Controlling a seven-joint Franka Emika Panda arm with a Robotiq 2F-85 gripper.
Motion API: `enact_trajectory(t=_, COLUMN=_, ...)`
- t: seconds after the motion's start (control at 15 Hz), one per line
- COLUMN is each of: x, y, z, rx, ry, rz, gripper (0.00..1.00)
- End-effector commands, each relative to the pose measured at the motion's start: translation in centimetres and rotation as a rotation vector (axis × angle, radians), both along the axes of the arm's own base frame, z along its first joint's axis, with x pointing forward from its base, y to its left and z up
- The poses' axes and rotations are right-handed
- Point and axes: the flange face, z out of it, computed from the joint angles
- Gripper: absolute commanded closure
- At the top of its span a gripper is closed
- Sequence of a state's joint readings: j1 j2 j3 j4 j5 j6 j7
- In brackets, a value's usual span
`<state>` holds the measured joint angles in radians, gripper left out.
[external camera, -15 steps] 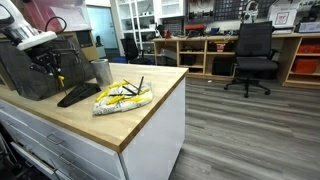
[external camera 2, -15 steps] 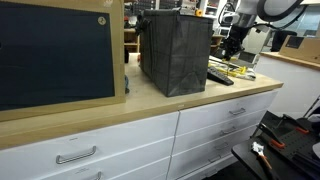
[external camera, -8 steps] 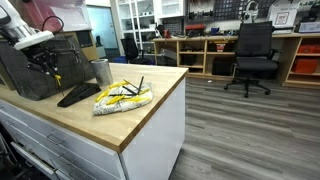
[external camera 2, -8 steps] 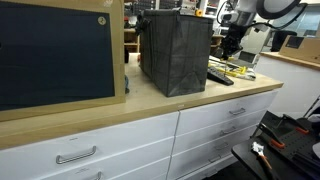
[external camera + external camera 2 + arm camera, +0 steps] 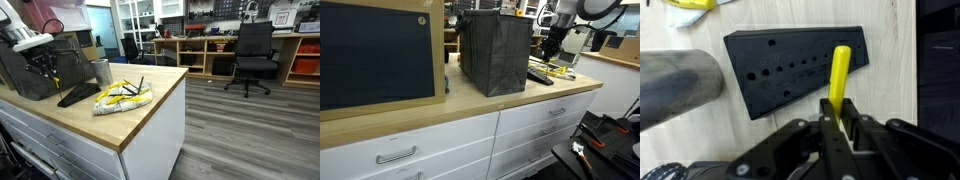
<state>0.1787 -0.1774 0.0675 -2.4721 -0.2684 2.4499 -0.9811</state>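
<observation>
- Where the light wooden surface [image 5: 150,105] runs out to its edge, white drawers [image 5: 450,140] with metal handles sit beneath it, shown in both exterior views.
- Grey wood-look planks cover the floor [image 5: 250,130]. Behind it, a black office chair [image 5: 251,55] stands before open wooden shelves [image 5: 195,48] in a workshop-like room.
- Boxes on the shelves carry labels that are too small to read.
- At the back of the surface stands a black bin [image 5: 495,52], with a dark framed panel [image 5: 375,50] beside it in an exterior view.
- The gripper [image 5: 837,115] is clamped on a yellow tool [image 5: 840,75], with its jaws pressed against the upper end.
- The tool's lower end points down at a black holed block [image 5: 790,65], which rests flat on the surface. Whether the tool touches the block cannot be told.
- A metal cup [image 5: 675,85] stands just beside the block.
- Near the cup lies a pouch of yellow tools [image 5: 123,96].
</observation>
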Motion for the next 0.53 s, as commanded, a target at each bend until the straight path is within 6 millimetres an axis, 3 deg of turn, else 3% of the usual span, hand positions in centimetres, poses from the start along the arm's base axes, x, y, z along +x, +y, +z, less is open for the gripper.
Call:
enact_trajectory(t=0.0, x=-0.9, y=-0.7, z=0.3, rx=0.000, ry=0.024, rz=0.000, gripper=0.96)
enact_trajectory(t=0.47, x=-0.7, y=-3.1, z=0.5, rx=-0.022, ry=0.031, rz=-0.045, gripper=0.96)
